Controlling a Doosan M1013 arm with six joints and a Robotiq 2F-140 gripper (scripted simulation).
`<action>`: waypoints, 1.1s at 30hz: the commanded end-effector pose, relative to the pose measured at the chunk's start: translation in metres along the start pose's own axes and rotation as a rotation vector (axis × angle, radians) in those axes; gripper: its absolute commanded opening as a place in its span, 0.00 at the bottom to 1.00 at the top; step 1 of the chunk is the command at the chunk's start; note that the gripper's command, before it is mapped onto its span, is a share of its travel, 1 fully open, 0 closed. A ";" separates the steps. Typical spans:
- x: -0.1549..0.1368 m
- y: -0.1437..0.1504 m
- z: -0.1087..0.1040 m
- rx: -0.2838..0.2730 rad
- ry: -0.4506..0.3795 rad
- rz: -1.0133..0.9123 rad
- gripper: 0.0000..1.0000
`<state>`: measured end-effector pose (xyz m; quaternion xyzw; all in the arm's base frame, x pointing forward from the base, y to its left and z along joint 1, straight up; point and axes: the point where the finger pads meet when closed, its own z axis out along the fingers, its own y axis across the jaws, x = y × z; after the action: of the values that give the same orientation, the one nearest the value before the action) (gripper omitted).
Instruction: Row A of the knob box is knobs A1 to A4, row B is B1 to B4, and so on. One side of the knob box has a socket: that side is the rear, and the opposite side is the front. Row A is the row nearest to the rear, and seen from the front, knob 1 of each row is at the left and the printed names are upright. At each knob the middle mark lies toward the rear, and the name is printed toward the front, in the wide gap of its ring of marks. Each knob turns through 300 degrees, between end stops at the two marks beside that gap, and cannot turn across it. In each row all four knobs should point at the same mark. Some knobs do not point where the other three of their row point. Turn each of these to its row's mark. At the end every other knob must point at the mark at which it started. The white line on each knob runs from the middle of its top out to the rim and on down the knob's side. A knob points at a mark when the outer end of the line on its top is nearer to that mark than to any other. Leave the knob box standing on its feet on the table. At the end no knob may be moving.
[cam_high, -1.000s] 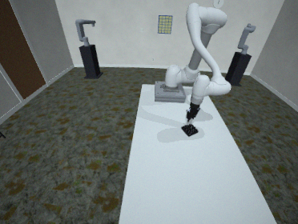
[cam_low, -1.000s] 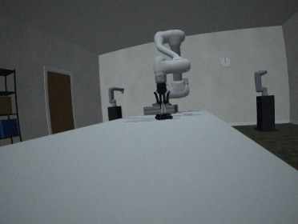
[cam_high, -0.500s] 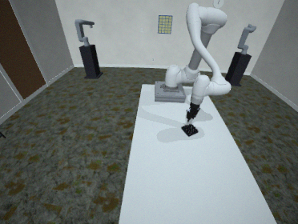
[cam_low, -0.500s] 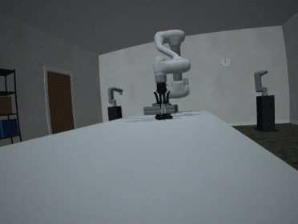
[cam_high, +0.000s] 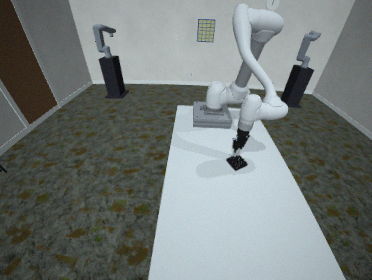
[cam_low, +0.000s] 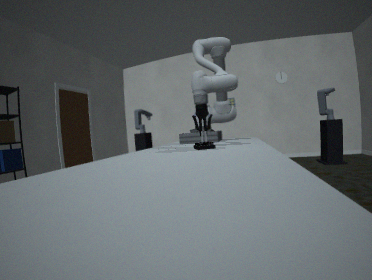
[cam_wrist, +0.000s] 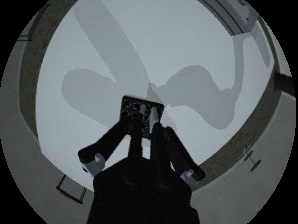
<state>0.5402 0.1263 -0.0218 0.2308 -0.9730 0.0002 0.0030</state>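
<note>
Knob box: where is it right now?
In the top view, the knob box sits on the white table, directly below the tool.

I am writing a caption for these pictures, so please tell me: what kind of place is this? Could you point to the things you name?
Probably a robotics laboratory: a large white robot arm (cam_high: 246, 45) (cam_low: 216, 82) stands at a long white table (cam_high: 230, 220) (cam_low: 190, 220), and two smaller grey arms stand on black pedestals (cam_high: 112, 75) (cam_low: 331, 140).

Knob box (cam_high: 237, 163) (cam_low: 204, 146) (cam_wrist: 131, 99): black, low, roughly square, flat on the white surface; right of centre in the top view, mid-frame in the wrist view. Knob directions illegible.
</note>
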 end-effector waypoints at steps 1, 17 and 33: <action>0.000 0.000 0.002 0.000 0.000 0.000 0.12; 0.000 0.000 0.010 0.000 0.000 0.000 0.12; 0.000 0.000 0.010 0.000 0.000 0.000 0.12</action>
<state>0.5401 0.1262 -0.0323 0.2308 -0.9730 0.0002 0.0030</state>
